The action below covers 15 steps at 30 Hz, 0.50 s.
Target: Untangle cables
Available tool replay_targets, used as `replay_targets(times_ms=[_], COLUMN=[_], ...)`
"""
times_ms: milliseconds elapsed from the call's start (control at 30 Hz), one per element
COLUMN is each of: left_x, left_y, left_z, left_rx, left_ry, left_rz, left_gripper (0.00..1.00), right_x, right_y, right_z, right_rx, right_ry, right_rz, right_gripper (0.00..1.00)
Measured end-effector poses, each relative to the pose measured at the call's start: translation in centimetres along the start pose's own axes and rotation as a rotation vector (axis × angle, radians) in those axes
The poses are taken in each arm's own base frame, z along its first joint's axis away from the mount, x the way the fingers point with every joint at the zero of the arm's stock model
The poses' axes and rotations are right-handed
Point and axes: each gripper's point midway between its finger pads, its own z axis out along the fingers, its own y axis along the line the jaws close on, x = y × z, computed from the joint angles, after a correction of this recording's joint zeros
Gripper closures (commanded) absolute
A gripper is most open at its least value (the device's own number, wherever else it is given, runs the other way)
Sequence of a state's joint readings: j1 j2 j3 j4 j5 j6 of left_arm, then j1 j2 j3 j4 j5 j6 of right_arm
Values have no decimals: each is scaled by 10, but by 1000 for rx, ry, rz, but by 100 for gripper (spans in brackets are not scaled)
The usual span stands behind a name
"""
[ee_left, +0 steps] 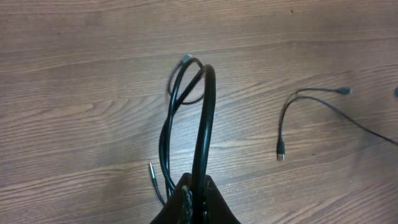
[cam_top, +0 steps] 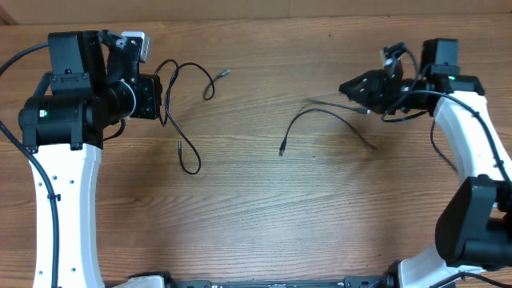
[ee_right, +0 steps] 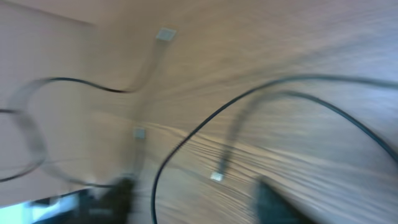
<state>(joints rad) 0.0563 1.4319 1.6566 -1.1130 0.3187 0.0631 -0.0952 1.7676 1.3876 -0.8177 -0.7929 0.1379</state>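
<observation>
**Left pincer clamped on one cable, right pincer apart beside the other**

On the left, the left pincer [ee_left: 196, 198] is pressed together on the left cable [ee_left: 208, 99], a thin black cord. In the left wrist view, the cord rises out of the closed tips as a tall narrow loop. From above, one strand runs forward from the pincer and curls round to a small pale plug [cam_top: 225, 73]. Another strand trails away to the near side of the pincer and ends in a bend lying on the wooden surface [cam_top: 264, 208].

Further right, well apart from that cord, lies the right cable [cam_top: 320, 110]. Its small dark plug [cam_top: 282, 150] rests on the surface out in front of the right pincer. From the plug the cord arcs up and back toward that pincer's tips.

On the right, the right pincer [ee_right: 199, 196] has its fingers [ee_right: 273, 199] standing apart. They show as two dark blurred shapes at the bottom of the right wrist view. The thin cord curves across the surface just ahead of them. The blur hides whether the cord touches either finger.
</observation>
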Motion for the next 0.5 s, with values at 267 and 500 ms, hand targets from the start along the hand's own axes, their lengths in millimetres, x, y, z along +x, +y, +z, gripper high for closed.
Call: replay_targets(times_ms=[267, 500], left_x=[0, 0], left_y=[0, 0], left_z=[0, 0], left_rx=[0, 0], left_ry=[0, 0], left_rz=[0, 0], left_gripper=[96, 96], right_x=[31, 84], right_y=[-42, -51], right_z=[-1, -16], right_rx=[278, 334], right_ry=[103, 324], right_rz=[-22, -37], right_gripper=[0, 0])
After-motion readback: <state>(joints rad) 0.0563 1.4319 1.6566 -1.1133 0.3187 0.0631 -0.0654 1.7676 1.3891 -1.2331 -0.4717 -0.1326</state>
